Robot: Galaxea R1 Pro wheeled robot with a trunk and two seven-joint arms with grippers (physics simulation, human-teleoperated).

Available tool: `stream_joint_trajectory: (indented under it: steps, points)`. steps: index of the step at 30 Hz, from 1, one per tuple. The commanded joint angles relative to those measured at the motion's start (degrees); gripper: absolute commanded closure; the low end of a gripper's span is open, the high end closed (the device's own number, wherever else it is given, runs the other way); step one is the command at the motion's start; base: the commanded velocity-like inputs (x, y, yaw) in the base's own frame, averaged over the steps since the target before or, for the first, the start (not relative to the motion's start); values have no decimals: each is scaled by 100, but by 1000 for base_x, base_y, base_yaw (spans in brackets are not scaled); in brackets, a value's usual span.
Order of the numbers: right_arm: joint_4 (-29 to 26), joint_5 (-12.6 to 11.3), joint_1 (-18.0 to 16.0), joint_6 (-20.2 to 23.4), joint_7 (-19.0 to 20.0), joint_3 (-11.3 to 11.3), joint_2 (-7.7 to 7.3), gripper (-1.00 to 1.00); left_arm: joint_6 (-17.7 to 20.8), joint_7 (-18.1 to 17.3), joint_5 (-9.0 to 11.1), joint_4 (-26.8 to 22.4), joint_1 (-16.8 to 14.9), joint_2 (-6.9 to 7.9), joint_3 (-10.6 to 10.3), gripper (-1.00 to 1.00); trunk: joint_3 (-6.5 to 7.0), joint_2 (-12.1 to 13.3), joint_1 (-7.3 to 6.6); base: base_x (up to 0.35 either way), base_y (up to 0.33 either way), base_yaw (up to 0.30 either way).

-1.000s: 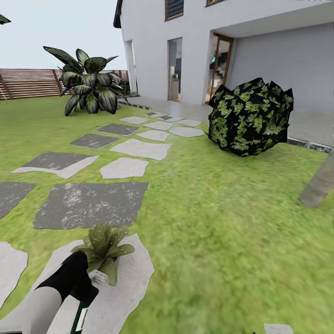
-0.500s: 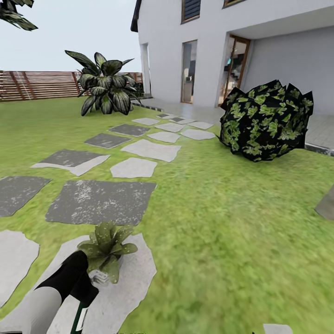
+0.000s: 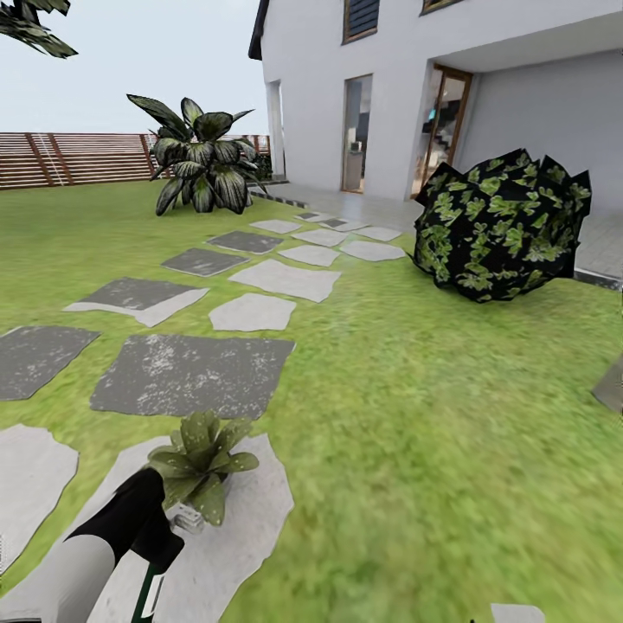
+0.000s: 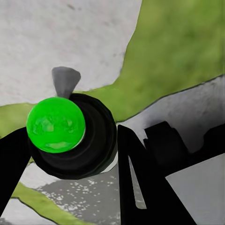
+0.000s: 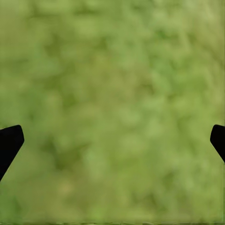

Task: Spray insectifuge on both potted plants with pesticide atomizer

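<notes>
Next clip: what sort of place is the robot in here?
Most likely a home's front or side garden: green lawn crossed by grey stone pavers, a slatted wooden fence at the far edge, and a white house behind a round dark bush. A small potted plant stands on a paver.

You have one potted plant (image 3: 201,463) in sight, low on a pale paver. One round dark bush (image 3: 502,227) sits right of the path, one tall striped-leaf plant (image 3: 201,157) by the one fence (image 3: 78,157), and one house (image 3: 433,86) behind.
</notes>
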Motion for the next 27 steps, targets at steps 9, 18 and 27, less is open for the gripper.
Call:
stream_joint_trajectory:
  steps: [9,18,27]
  points:
    - [23,67,-7,-17,-17,-42,-4,-100,-73,-55,-44,-52,-1,58,-1,100,-5,-2,-3,-288,-67,0]
    - [-129,478,-11,-22,40,124,-6,-100,-2306,-24,-47,-163,-1,67,759,100,-5,-2,-3,-336,-1,0]
    - [-836,983,-51,-697,1225,1632,62,-100,-4892,49,-22,207,-1,7,1002,100,-5,-2,-3,-331,0,0]
